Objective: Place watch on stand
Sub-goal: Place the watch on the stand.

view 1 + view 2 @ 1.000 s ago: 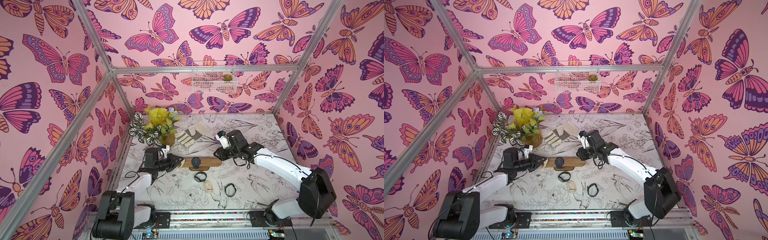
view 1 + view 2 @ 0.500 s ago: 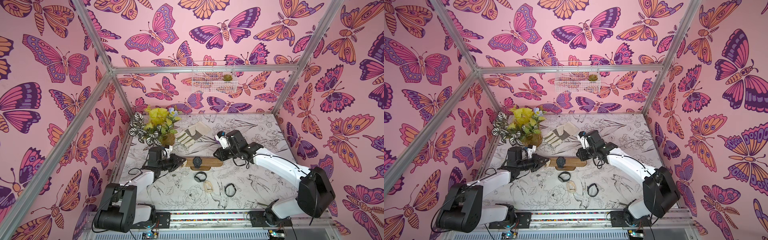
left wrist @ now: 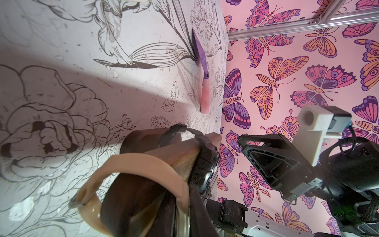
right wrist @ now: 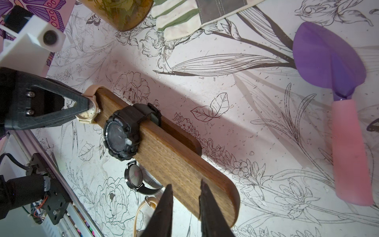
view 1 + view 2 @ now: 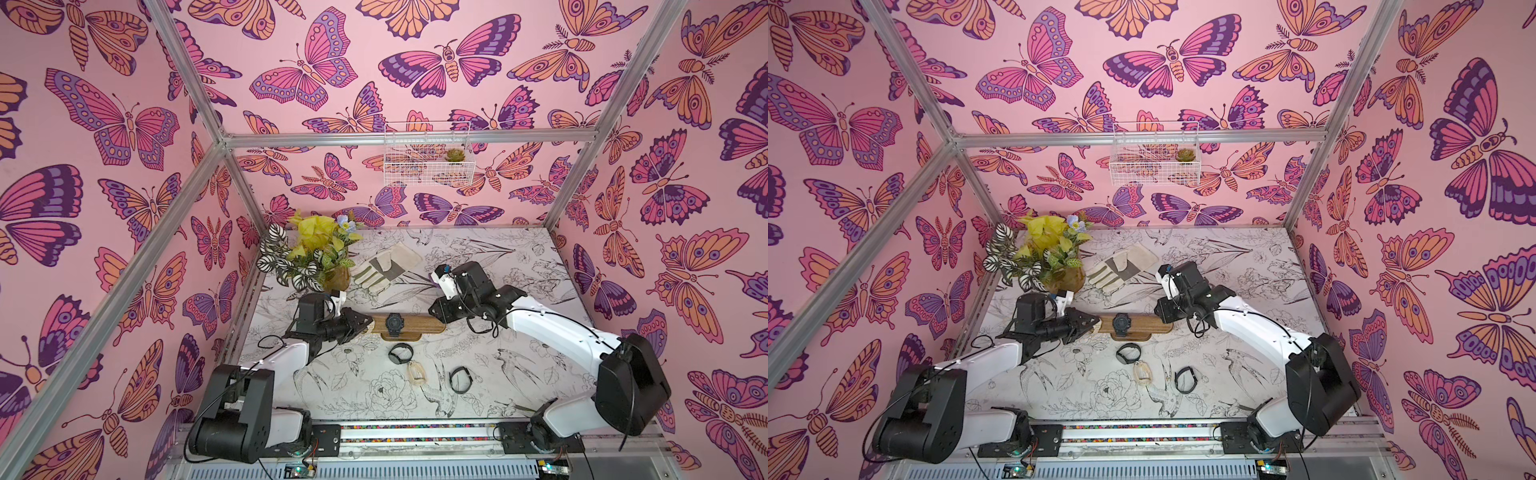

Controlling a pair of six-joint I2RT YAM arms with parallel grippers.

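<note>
The stand (image 5: 419,325) (image 5: 1148,324) (image 4: 174,160) is a long brown wooden bar lying across the middle of the table. A black watch (image 5: 393,323) (image 5: 1122,322) (image 4: 121,135) is wrapped round it left of centre. My left gripper (image 5: 365,322) (image 5: 1096,322) is at the stand's left end, shut on a beige watch (image 4: 88,111). The tan band (image 3: 143,164) of that watch loops over the end of the bar. My right gripper (image 5: 436,318) (image 4: 185,195) stands over the top face of the stand's right end. Its fingers are a little apart with nothing between them.
On the table in front of the stand lie a black watch (image 5: 400,354), a pale translucent watch (image 5: 417,373) and a black band (image 5: 460,379). Behind the stand are a potted plant (image 5: 316,257), a work glove (image 5: 382,270) and a purple trowel with a pink handle (image 4: 338,102).
My left gripper has barely moved with the beige watch, still at the left end of the stand. The right arm has barely moved.
</note>
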